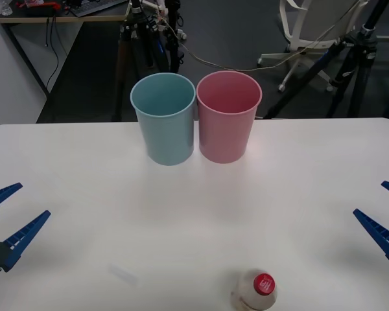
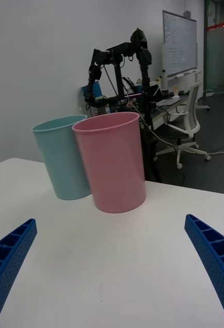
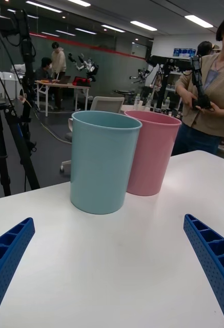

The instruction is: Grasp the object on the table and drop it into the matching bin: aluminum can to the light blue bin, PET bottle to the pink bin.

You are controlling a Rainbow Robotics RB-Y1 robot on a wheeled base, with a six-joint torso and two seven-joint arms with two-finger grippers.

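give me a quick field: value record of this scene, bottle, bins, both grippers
bottle: PET bottle upright at the table's near edge, right of centre, red cap on
bins: light blue bin left, pink bin right, side by side at the far edge
left gripper: open, raised at the left edge
right gripper: open, raised at the right edge
held: nothing

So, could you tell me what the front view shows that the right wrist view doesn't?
Front view alone: the PET bottle, upright at the table's near edge, and the left gripper, open at the left edge.
Right wrist view alone: a whiteboard in the room behind.
Both: the light blue bin, the pink bin, the table and the open right gripper.
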